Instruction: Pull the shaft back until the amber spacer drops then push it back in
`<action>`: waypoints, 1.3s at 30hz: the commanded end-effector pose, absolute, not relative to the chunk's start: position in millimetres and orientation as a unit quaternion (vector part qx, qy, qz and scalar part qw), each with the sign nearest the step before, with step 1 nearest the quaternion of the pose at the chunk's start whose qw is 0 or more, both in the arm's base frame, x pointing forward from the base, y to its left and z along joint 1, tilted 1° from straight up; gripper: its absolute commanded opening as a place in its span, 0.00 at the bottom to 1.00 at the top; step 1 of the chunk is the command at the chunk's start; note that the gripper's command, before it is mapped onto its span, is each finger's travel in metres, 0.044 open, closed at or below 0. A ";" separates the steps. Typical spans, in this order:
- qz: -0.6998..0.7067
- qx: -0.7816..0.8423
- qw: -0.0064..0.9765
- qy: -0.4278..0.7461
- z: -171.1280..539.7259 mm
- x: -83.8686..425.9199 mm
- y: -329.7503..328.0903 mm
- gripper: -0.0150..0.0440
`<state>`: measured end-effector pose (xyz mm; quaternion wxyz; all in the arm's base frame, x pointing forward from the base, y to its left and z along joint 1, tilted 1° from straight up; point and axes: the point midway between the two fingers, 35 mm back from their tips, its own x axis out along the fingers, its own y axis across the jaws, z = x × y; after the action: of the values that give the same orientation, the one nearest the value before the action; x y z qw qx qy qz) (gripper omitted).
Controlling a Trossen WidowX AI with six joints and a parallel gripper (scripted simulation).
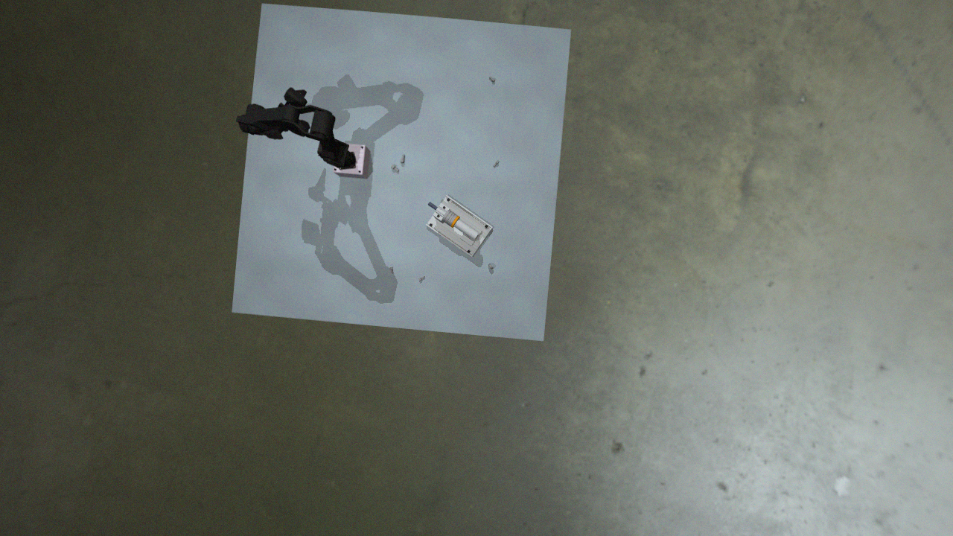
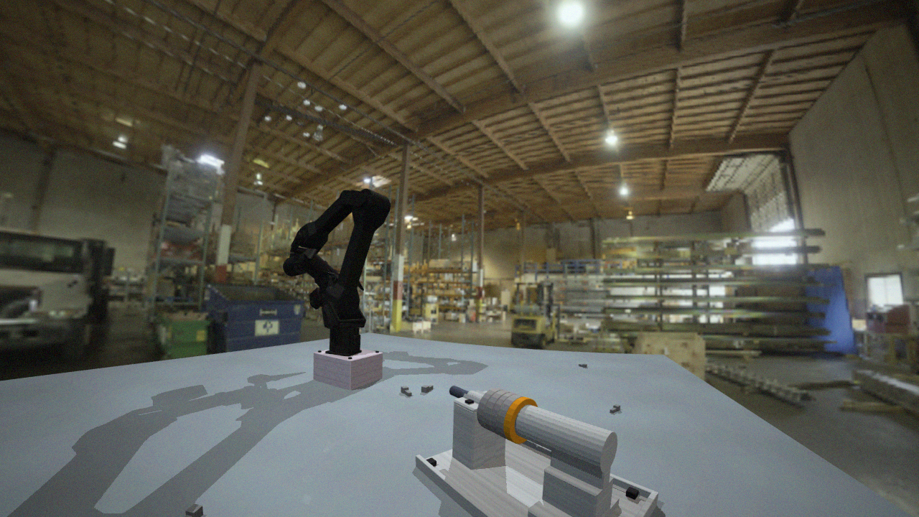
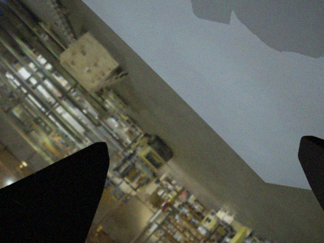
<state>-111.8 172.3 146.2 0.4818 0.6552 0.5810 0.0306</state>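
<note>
The shaft (image 1: 432,205) (image 2: 457,390) shows a dark end past the small post (image 2: 475,434) of the pale fixture plate (image 1: 474,221). Several grey spacers (image 2: 493,408) sit side by side around it. The amber spacer (image 1: 455,220) (image 2: 515,416) is also up on the shaft line, against the big housing block (image 1: 467,230) (image 2: 565,427). The part of the shaft inside the spacers and housing is hidden. My gripper (image 3: 204,150) is open, with nothing between its fingers in the wrist view. The arm is folded up near its base, well away from the fixture.
The arm stands on a pink base block (image 1: 360,166) (image 2: 347,370) on the blue-grey table (image 1: 299,266) (image 2: 257,436). Small grey debris lies scattered, with pieces (image 1: 402,159) (image 2: 426,388) between base and fixture and another piece (image 1: 491,267) near the housing end.
</note>
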 end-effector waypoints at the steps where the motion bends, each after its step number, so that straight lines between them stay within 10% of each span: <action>1: 0.026 0.658 0.481 0.579 145.8 -110.7 173.0 0.98; 39: -0.435 0.887 0.145 0.058 70.2 209.7 167.9 1.00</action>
<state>188.7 185.0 76.0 0.1698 0.8854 0.0902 -0.4231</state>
